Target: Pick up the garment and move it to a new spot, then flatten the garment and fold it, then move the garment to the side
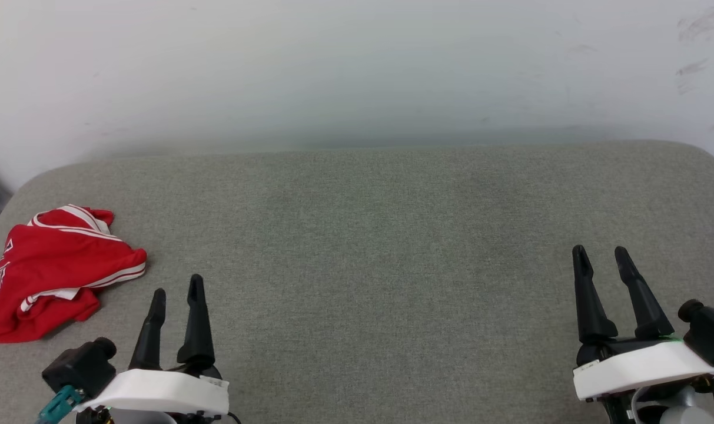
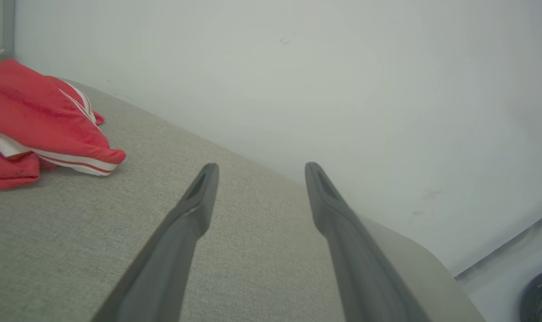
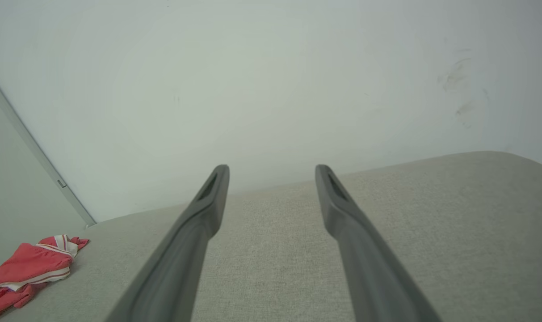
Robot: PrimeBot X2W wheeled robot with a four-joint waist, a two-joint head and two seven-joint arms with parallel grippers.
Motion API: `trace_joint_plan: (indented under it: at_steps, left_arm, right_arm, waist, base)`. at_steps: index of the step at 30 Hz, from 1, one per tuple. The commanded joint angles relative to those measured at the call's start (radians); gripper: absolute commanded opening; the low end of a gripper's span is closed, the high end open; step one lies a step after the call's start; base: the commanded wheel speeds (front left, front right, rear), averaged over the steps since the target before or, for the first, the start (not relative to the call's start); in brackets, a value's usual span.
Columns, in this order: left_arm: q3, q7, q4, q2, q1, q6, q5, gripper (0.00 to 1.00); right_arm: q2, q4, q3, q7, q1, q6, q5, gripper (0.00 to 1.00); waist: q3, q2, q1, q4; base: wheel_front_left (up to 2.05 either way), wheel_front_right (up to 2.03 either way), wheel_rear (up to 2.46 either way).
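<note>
Low at the bottom of the head view, the robot's two grippers are poised over a grey fabric-covered table. The left gripper, at lower left of the frame, holds its two dark fingers apart with nothing between them. The right gripper, at lower right, is likewise parted and empty, its fingers pointing up the frame. This looks like a ready posture, with the jaws wide so that either can close on cloth at once.

Just beyond the left gripper, at the left edge of the frame, lies the garment, a red jersey with white-and-red striped trim. It is crumpled into a loose heap near the table's rounded left corner, and neither gripper touches it. Bunched this way, most of its lettering is hidden in the folds.

The left gripper is near the heap and seems best placed for the first pick-up, while the right is well apart from it. The bare stretch of table at centre frame looks like the probable new spot, with room to spread and fold. The task appears not yet begun.

Behind the table, across the top of the frame, rises a plain pale wall, faintly scuffed at upper right.
</note>
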Motion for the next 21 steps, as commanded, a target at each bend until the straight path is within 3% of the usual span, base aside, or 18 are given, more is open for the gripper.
trace_joint_plan:
  at_steps: [1, 6, 17, 21]
  left_arm:
    - [-0.015, -0.009, -0.016, 0.005, -0.002, 0.005, 0.047, 1.0]
    - [-0.081, -0.023, -0.007, 0.034, 0.004, 0.041, 0.15, 1.0]
    - [-0.209, -0.051, 0.025, 0.103, 0.011, 0.134, 0.263, 1.0]
    - [-0.231, -0.06, 0.038, 0.108, 0.021, 0.132, 0.255, 1.0]
  right_arm:
    - [-0.002, -0.017, 0.004, -0.01, 0.004, 0.0, -0.04, 1.0]
    - [-0.002, -0.022, 0.008, -0.023, 0.012, 0.0, -0.122, 1.0]
    - [-0.002, -0.014, 0.013, -0.051, 0.032, 0.0, -0.268, 1.0]
    - [-0.002, -0.005, 0.016, -0.061, 0.04, 0.0, -0.308, 1.0]
  waist:
    - [0.0, 0.0, 0.0, 0.0]
    - [-0.002, 0.0, 0.0, 0.0]
    - [-0.004, 0.0, 0.0, -0.001]
    - [-0.005, 0.0, 0.0, -0.001]
  base:
    - [0.0, 0.0, 0.0]
    - [0.0, 0.0, 0.0]
    - [0.0, 0.0, 0.0]
    - [0.0, 0.0, 0.0]
